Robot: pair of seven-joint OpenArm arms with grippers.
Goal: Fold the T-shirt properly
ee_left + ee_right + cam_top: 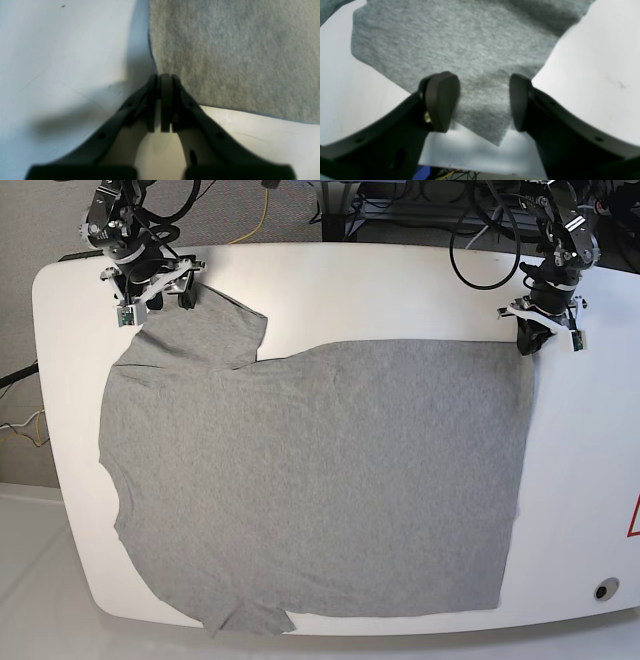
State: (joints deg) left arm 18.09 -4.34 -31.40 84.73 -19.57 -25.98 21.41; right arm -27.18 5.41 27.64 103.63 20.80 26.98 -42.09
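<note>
The heather-grey T-shirt (310, 480) lies spread flat on the white table (380, 290), its hem toward the base view's right. My left gripper (530, 340) is shut, its tips (165, 76) raised above the table at the far hem corner of the T-shirt (237, 50). No fabric shows between the pads, and the corner itself is hidden behind one finger. My right gripper (155, 290) stands open over the far sleeve. In the right wrist view its fingers (482, 77) straddle the sleeve's corner (457, 37), with the pads (442, 100) apart from each other.
Cables (480, 240) hang behind the table's far edge. In the right wrist view the table edge (482, 170) runs just below the gripper. A small round hole (603, 590) sits near the front right corner.
</note>
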